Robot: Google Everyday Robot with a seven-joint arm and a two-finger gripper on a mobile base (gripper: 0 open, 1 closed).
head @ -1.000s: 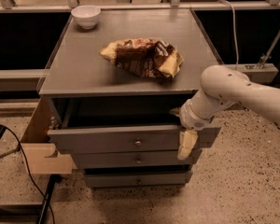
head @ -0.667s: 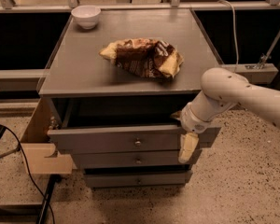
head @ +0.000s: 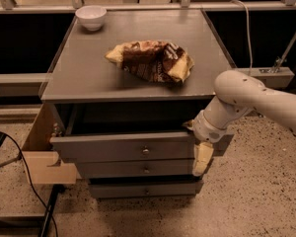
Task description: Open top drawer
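Note:
The top drawer is a wide grey front with a small round metal knob at its middle. It stands pulled out a little from the grey cabinet, with a dark gap showing above it. My gripper, cream-coloured at the end of the white arm, is at the right end of that drawer front. It hangs down over the drawer's face, well right of the knob.
A crumpled brown and yellow snack bag and a white bowl sit on the cabinet top. Two narrower drawers lie below. A wooden box and a black cable are at the left on the speckled floor.
The gripper has shifted slightly right and down along the drawer front. The drawer stands open by about the same amount.

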